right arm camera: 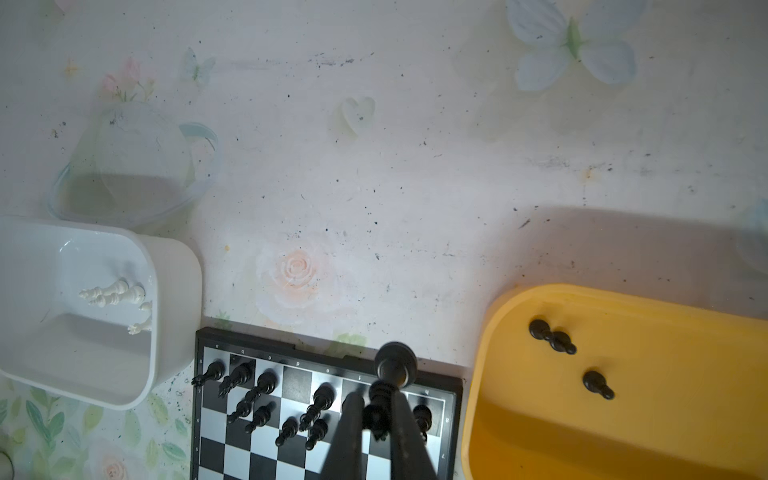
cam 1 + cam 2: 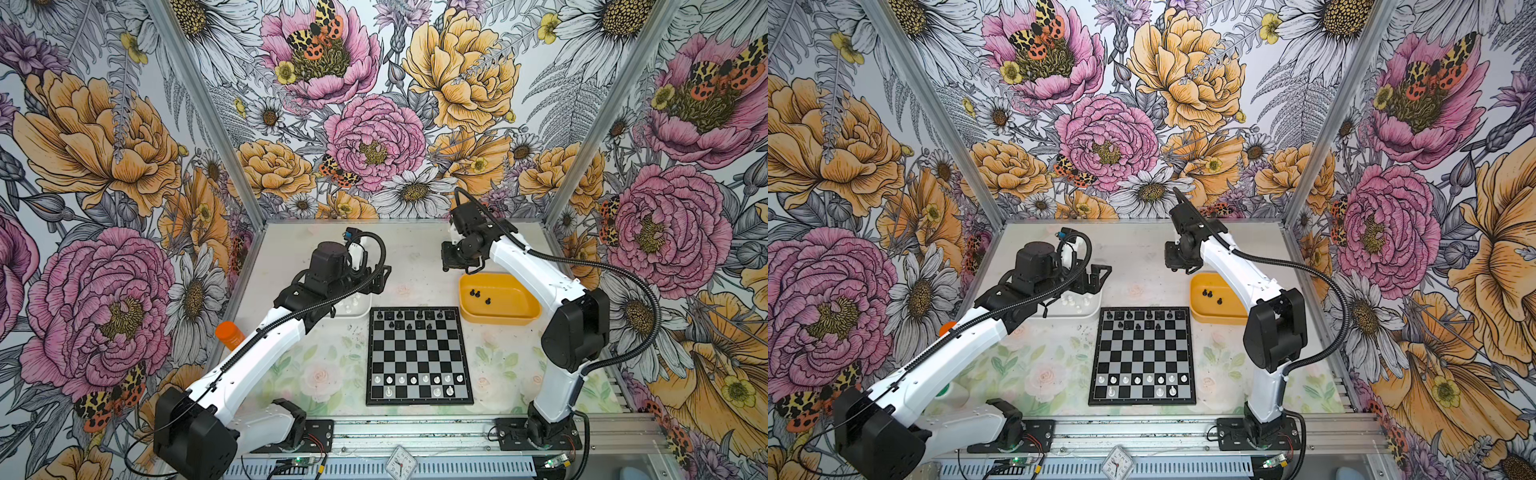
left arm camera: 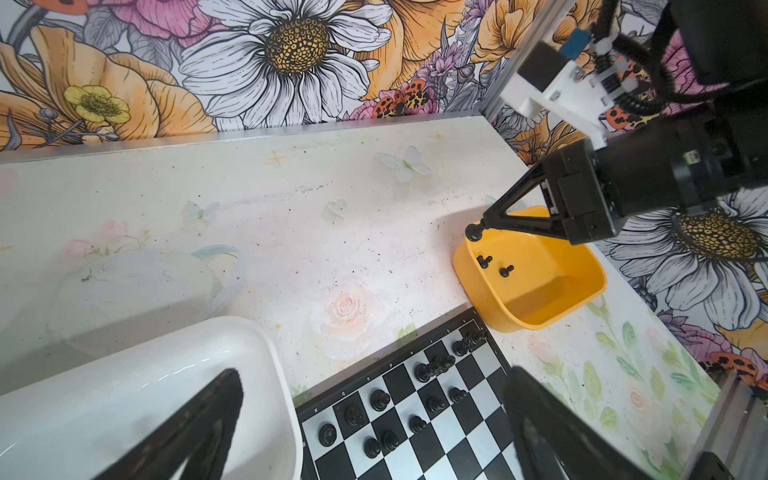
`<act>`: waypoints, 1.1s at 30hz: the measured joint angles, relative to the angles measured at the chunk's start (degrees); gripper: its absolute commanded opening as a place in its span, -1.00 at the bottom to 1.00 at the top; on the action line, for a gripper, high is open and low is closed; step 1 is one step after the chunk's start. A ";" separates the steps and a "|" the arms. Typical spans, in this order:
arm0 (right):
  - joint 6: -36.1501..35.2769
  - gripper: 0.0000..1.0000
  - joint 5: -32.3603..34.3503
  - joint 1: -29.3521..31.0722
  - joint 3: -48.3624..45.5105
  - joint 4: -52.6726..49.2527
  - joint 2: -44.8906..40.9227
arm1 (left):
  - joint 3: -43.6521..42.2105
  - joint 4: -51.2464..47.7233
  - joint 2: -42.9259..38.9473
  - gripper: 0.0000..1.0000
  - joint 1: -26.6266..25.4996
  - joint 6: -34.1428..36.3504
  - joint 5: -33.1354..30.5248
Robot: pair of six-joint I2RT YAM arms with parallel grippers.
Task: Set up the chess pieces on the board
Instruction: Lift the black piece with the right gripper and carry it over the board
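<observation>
One black chess piece (image 1: 395, 364) sits pinched in the right gripper (image 1: 377, 402).

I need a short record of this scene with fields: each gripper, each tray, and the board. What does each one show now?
left gripper: open, empty, by the white tray
right gripper: fingers shut on a held black piece, raised near the yellow tray
yellow tray: three loose black pieces inside
white tray: a few loose white pieces inside
board: black chessmen on far rows, white chessmen on near rows
</observation>
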 measured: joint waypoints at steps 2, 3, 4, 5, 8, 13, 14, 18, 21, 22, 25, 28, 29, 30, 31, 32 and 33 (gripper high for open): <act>0.00 -0.78 -0.39 0.85 0.39 -0.15 0.55 | -0.90 -0.46 -1.49 0.98 0.55 -0.07 -0.04; 0.00 -0.78 -0.52 1.31 0.50 -0.26 0.81 | -1.25 -0.90 -2.27 0.98 0.79 -0.17 -0.07; 0.00 -0.78 -0.70 1.73 0.59 -0.46 1.07 | -1.64 -1.16 -3.08 0.98 0.96 -0.20 -0.11; 0.00 -0.78 -0.87 2.14 0.66 -0.57 1.31 | -2.03 -1.46 -3.87 0.98 1.07 -0.22 -0.26; 0.02 -0.78 -1.07 3.48 0.81 -0.83 1.84 | -3.76 -2.43 -6.93 0.98 1.20 -0.22 -0.52; 0.39 -0.78 -1.29 5.81 1.14 -0.94 2.29 | -6.34 -4.17 -11.13 0.98 1.49 -1.05 -1.79; 0.42 -0.78 -1.31 6.34 1.14 -0.98 2.32 | -6.67 -4.37 -11.67 0.98 1.53 -1.31 -1.99; 0.46 -0.79 -1.88 8.63 1.18 -0.96 3.06 | -7.87 -4.81 -13.70 0.98 1.70 -2.29 -2.67; 0.50 -0.79 -2.32 10.29 1.18 -0.96 4.17 | -8.63 -5.29 -15.19 0.98 1.73 -3.04 -3.15; 0.66 -0.79 -2.40 10.84 1.18 -0.96 4.61 | -8.87 -5.46 -15.69 0.98 1.73 -3.06 -3.30; 0.87 -0.79 -2.54 12.31 1.18 -0.96 5.77 | -9.25 -6.01 -16.83 0.98 1.73 -3.41 -3.63; 0.87 -0.79 -2.56 13.33 1.18 -0.98 6.58 | -9.25 -6.14 -17.27 0.98 1.73 -3.93 -3.98; 0.87 -0.80 -2.56 13.57 1.18 -0.96 6.71 | -9.25 -6.36 -17.33 0.98 1.73 -4.09 -4.02; 0.87 -0.80 -2.56 13.81 1.18 -0.96 6.82 | -9.25 -6.58 -17.33 0.98 1.73 -4.11 -4.11; 0.87 -0.79 -2.56 14.10 1.18 -0.96 6.91 | -9.25 -6.88 -17.33 0.98 1.73 -4.15 -4.20; 0.87 -0.79 -2.56 14.29 1.18 -0.96 6.99 | -9.25 -7.10 -17.35 0.98 1.73 -4.31 -4.31; 0.87 -0.79 -2.58 14.45 1.16 -0.94 7.02 | -9.25 -7.37 -17.35 0.98 1.73 -4.33 -4.39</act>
